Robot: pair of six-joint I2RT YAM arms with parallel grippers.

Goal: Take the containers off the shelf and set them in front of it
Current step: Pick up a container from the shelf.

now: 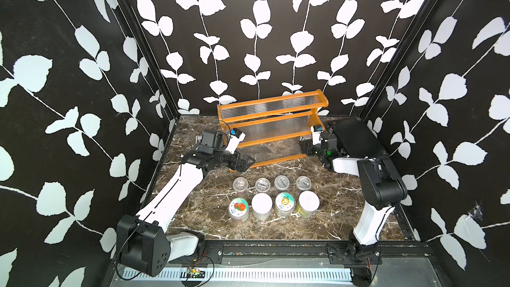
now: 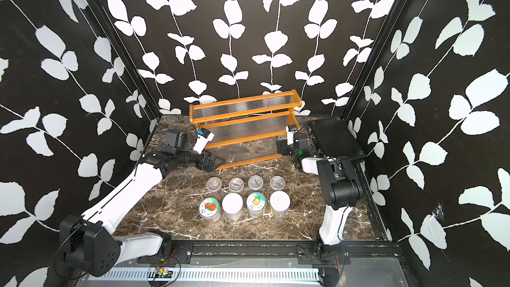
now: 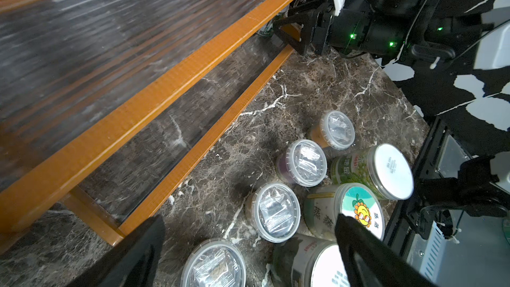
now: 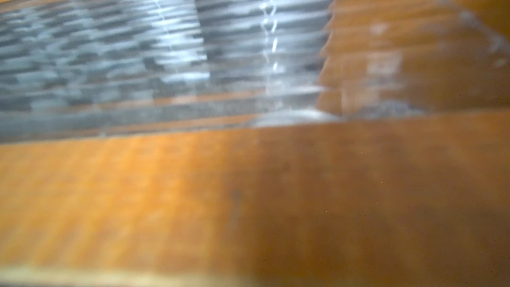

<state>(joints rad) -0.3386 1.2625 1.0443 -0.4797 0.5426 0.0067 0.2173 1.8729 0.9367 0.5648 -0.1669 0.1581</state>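
In front of the shelf (image 1: 267, 117), on the near half of the marble table (image 1: 193, 202), eight containers are lined up: a row of four small clear cups (image 1: 262, 184) closer to the rack, then four bigger jars (image 1: 261, 205) nearest the edge. The tin can (image 3: 265, 27) sits low at the shelf's right end, right at the tips of the right gripper (image 1: 303, 146). Its jaws look spread apart in the left wrist view, but I can't tell if they touch the can. The left gripper (image 1: 244, 164) hangs wide open by the shelf's near-left corner, holding nothing.
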